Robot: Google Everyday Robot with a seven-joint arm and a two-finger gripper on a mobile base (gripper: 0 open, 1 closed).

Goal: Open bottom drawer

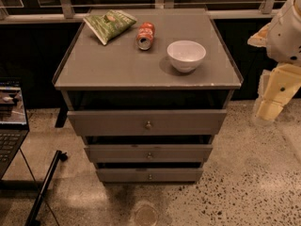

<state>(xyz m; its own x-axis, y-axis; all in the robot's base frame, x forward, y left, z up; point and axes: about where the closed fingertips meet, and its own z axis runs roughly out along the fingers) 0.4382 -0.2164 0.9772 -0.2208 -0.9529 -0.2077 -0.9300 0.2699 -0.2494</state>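
The grey cabinet [75,79] has three drawer fronts stacked down its face. The bottom drawer [122,175] is the narrowest, lowest front, with a tiny round metal knob [150,176] at its centre. It stands about flush under the middle drawer [117,153], which sits under the widest top drawer [108,122]. My gripper [272,100] hangs at the right edge of the view, beside the cabinet's right side and well above and right of the bottom drawer, touching nothing.
On the cabinet top lie a green chip bag [109,25], a tipped orange soda can [145,36] and a white bowl [186,55]. A laptop [10,121] stands at the left with a dark rod [44,187] leaning on the speckled floor.
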